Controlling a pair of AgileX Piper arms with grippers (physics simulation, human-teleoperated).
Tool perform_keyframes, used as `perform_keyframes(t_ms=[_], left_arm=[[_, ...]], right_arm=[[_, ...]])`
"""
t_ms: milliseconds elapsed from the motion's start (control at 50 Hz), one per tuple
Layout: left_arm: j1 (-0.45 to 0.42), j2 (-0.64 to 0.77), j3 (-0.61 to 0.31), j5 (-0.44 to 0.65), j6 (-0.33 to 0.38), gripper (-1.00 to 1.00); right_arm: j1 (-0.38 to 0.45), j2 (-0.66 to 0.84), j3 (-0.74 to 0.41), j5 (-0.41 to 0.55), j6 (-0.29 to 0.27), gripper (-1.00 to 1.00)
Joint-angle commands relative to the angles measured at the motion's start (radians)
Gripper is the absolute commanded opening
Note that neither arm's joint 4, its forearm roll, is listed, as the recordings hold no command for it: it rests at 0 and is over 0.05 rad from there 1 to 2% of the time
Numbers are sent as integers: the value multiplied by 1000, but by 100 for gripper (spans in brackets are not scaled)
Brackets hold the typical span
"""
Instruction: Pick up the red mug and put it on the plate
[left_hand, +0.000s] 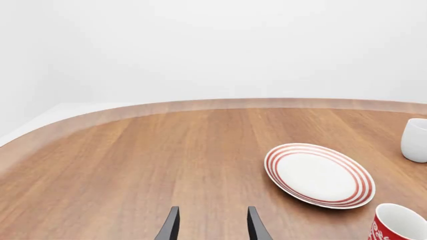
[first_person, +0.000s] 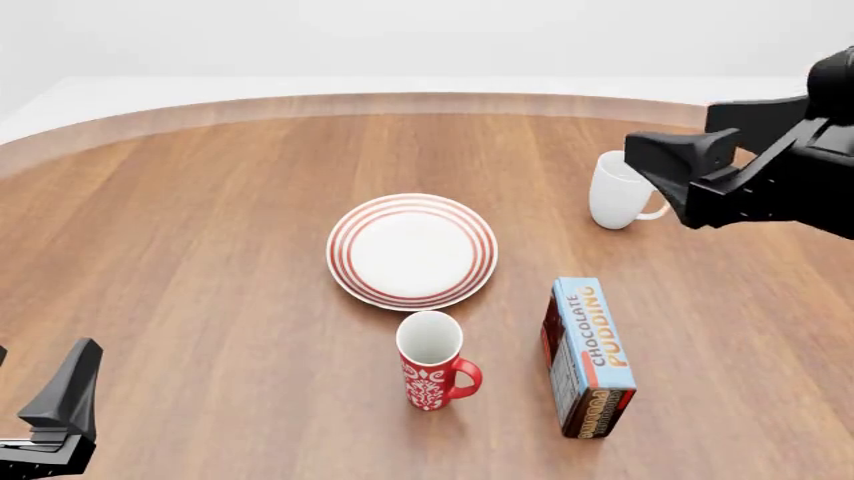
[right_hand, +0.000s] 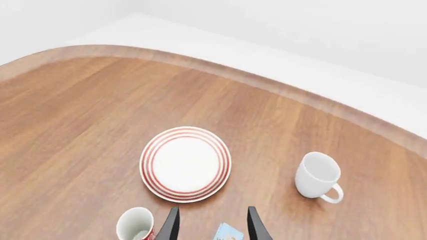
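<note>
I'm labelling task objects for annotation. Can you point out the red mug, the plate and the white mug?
red mug (first_person: 430, 372), front view, on its patterned side.
plate (first_person: 412, 250), front view, on its white centre.
white mug (first_person: 618, 191), front view, on its outer wall.

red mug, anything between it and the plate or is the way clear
Nothing visible stands between them. The red mug stands upright just on the near side of the plate, with only bare wood in the gap. The chocolate pudding box lies to the mug's right and the white mug farther back, both off that line.
</note>
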Motion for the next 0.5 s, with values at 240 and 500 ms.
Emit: perform_keyframes(t_ms=[240,500], left_arm=[[0,0,0,0,0,100],[0,0,0,0,0,100]], right_arm=[[106,404,-490,368,-53,100],[114,552,-553,452,-139,100]])
